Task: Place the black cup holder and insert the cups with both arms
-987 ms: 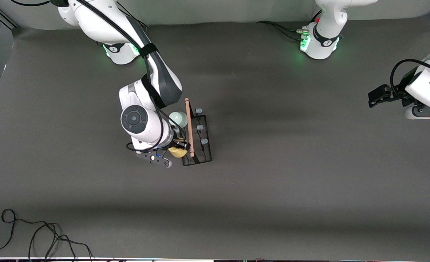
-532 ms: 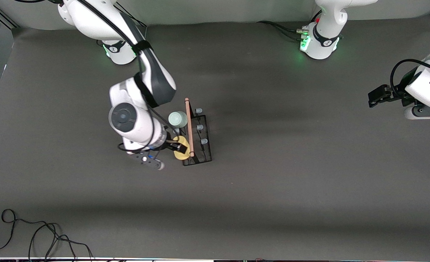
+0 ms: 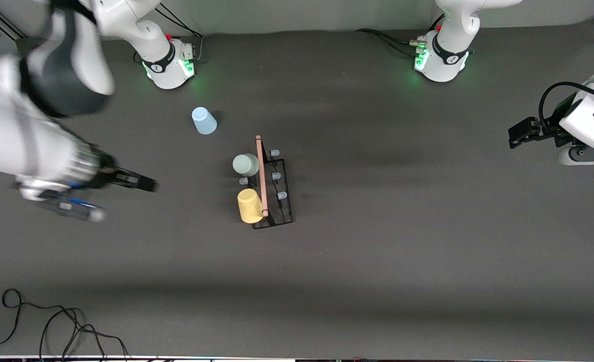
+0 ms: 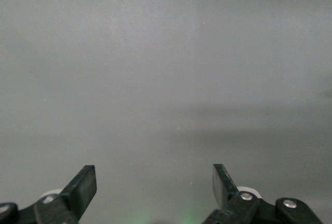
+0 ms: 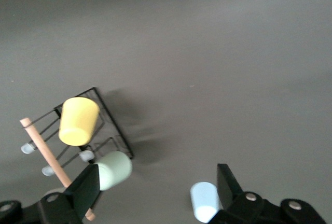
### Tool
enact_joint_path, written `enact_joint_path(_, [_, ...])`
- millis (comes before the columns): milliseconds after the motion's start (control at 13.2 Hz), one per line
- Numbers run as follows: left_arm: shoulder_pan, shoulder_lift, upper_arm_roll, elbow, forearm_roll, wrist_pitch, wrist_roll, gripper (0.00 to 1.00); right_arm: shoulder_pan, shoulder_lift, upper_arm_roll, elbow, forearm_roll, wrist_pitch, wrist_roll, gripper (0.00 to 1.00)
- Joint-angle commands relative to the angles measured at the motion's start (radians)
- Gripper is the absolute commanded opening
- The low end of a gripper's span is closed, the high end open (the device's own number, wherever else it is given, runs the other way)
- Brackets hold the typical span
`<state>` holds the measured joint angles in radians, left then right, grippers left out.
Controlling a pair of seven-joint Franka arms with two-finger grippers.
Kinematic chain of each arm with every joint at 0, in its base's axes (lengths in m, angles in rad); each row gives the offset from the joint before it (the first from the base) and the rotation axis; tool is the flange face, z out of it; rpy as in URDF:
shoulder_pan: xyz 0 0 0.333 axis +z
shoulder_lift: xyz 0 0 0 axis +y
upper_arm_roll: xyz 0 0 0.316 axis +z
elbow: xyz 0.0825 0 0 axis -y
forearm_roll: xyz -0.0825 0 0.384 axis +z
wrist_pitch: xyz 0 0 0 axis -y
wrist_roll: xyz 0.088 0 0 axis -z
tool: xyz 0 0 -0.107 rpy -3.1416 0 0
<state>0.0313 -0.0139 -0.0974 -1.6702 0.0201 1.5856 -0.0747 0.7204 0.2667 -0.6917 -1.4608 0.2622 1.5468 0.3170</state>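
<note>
The right end effector (image 3: 148,185) has let go of the yellow cup (image 3: 250,205), now hanging on the black cup holder (image 3: 275,191), and has swung away open over bare tabletop (image 3: 377,251); the left end effector (image 3: 515,137) waits open.

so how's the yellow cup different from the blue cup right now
The yellow cup hangs tilted on a peg of the holder; the blue cup stands upside down on the bare table. The yellow cup is nearer the front camera; the blue cup sits closer to the right arm's base. Both are small, plain tapered tumblers, and neither is held.
</note>
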Motion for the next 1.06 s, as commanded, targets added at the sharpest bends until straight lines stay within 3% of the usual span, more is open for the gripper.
enact_joint_path(0, [-0.004, -0.009, 0.002, -0.011, 0.011, 0.014, 0.012, 1.0, 0.016, -0.092, -0.038, -0.012, -0.133, -0.063, -0.1, 1.0])
enact_joint_path(152, [-0.002, -0.008, 0.002, -0.011, 0.011, 0.014, 0.012, 1.0, 0.014, -0.132, -0.06, 0.0, -0.185, -0.094, -0.131, 1.0])
enact_joint_path(987, [-0.002, -0.014, 0.002, -0.008, 0.007, 0.013, 0.015, 1.0, 0.024, -0.112, -0.08, -0.006, -0.187, -0.093, -0.139, 1.0])
